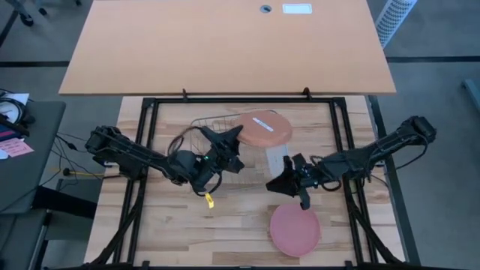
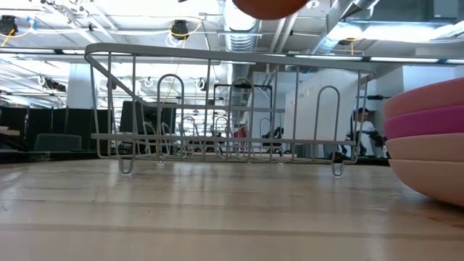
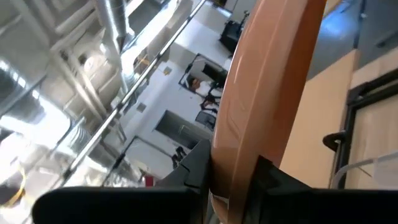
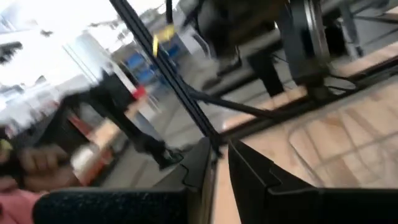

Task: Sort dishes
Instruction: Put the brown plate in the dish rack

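The left gripper is clamped on the rim of a round, flat salmon-orange plastic plate, holding it raised over the far part of the grey wire rack; in the left wrist view the plate stands edge-on between the two dark fingers, and a white strip lies on the plate's upper face in the high view. The rack sits toward the far middle of the pale wooden table, and in the low view its wire loops cross the middle of the picture, with the underside of the lifted plate just showing above them. The right gripper hangs above the table's middle, just beside the rack's right end; its fingers are drawn narrow, with a thin slit between them and nothing held. A whitish rectangular piece rests within the rack's right end. Near the table's near edge, right of centre, lies a stack of round plates with a pale pink one uppermost; the low view shows the stack layered pink, magenta and pale pink. A small yellow tag hangs under the left arm.
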